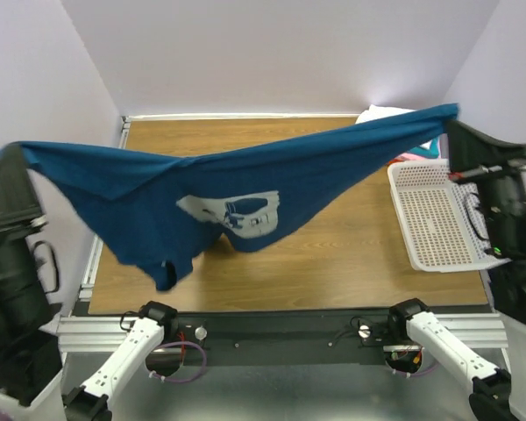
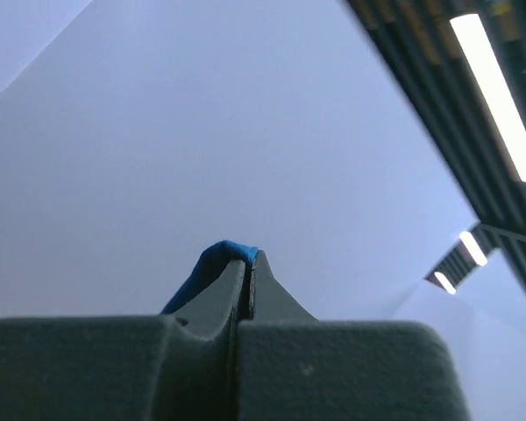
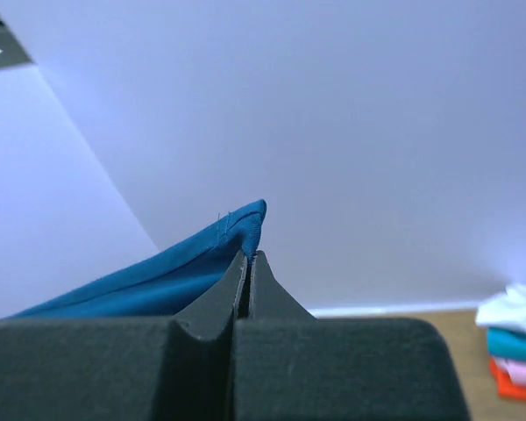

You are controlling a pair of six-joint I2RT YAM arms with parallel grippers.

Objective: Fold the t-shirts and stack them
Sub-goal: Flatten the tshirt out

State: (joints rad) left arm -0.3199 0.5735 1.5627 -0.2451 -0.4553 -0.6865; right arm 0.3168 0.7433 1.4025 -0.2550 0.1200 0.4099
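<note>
Left fingers (image 2: 223, 294) & right fingers (image 3: 272, 294) both clamped tight on blue tee (image 1: 158, 189) corners, stretched over bench (image 1: 351, 237). Lower both ends evenly w/ level tension so it lands flat.

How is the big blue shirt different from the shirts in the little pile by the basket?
The blue shirt hangs in the air, held up by the left gripper and the right gripper; the pile lies on the table. The blue shirt is unfolded; the pile is folded. The blue shirt shows a white picture; the pile shows plain white, teal, pink and orange-red layers. Both are cloth.
</note>
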